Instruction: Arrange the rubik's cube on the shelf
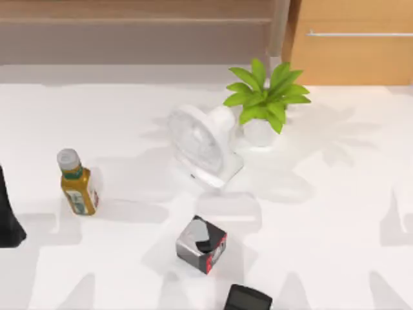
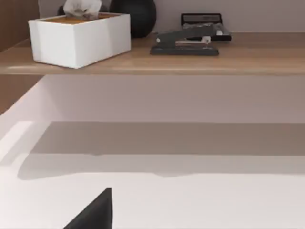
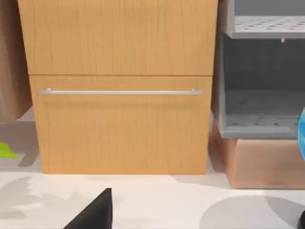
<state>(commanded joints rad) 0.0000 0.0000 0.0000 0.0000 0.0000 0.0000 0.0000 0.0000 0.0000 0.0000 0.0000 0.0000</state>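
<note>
Light-brown wood forms the shelf, which runs along the back of the bench from the top view's left edge to a grey post. The left wrist view shows the ledge already carrying a white tissue box, a black rounded object and a dark stapler. There is a wide stretch of bare wood right of the stapler, but a careless placement could knock one of these off. The left arm is parked at the left edge, just beside a yellow bottle. A wide sweep from there is likely to tip the bottle. The left gripper shows as a dark wedge, and whether its jaws are apart or together cannot be told. Toward the centre stand a white fan and a grey, black and red box. The box could be mistaken for the rubik's cube, whose position cannot be told from these views; confirm it before any reach. Further right, a potted plant stands in the path to the shelf. The right gripper faces the orange-tan drawer cabinet, and its jaw state also cannot be told.
</note>
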